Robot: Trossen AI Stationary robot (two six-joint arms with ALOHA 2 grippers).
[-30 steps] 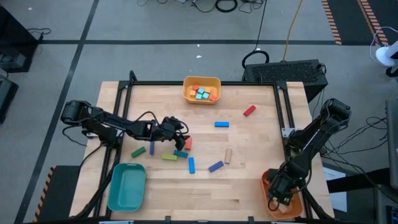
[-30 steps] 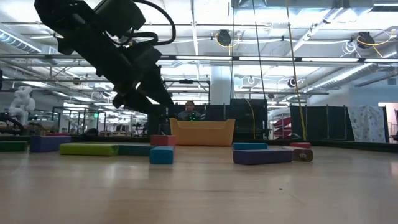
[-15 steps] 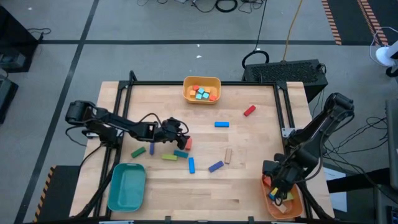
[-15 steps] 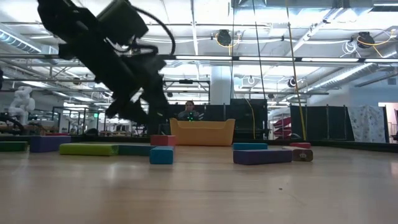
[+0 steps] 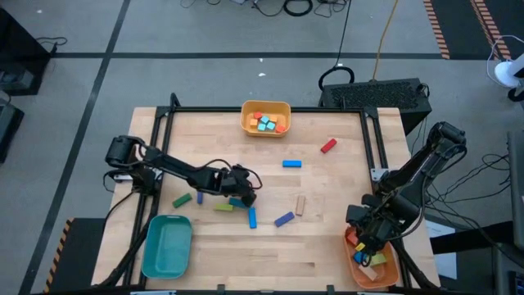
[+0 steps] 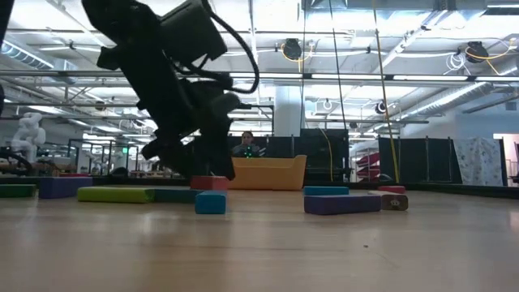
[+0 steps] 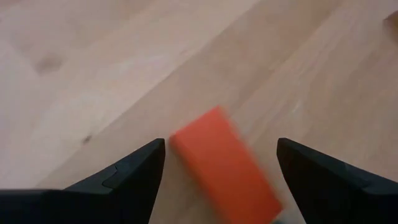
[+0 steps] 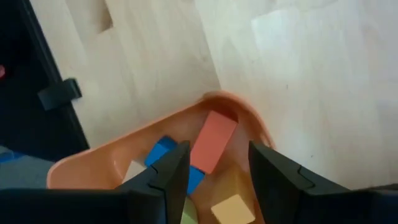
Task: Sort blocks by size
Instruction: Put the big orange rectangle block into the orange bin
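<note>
My left gripper [image 7: 221,143] is open and low over the table's middle left [image 5: 244,191]. Its fingers stand on either side of an orange-red brick [image 7: 224,168] that lies flat on the wood; I see no touch. The low view shows that brick [image 6: 212,182] under the gripper [image 6: 203,166]. My right gripper [image 8: 219,146] hangs partly open over the orange tray [image 8: 87,165] at the near right corner [image 5: 370,243]. In the tray lie a red brick [image 8: 211,140], blue pieces and a yellow one.
Loose blocks lie around: teal [image 5: 237,202], yellow-green [image 5: 223,207], green [image 5: 182,199], blue [image 5: 252,217], [image 5: 284,219], [image 5: 291,163], tan [image 5: 300,204], red [image 5: 328,146]. A yellow tray [image 5: 248,123] of small cubes stands at the far edge, a teal tray [image 5: 167,244] near left.
My left gripper has gone down, tipping more steeply, until its open fingers straddle the orange-red brick, which has stayed put. My right gripper has risen a little above the orange tray and its wrist has turned.
</note>
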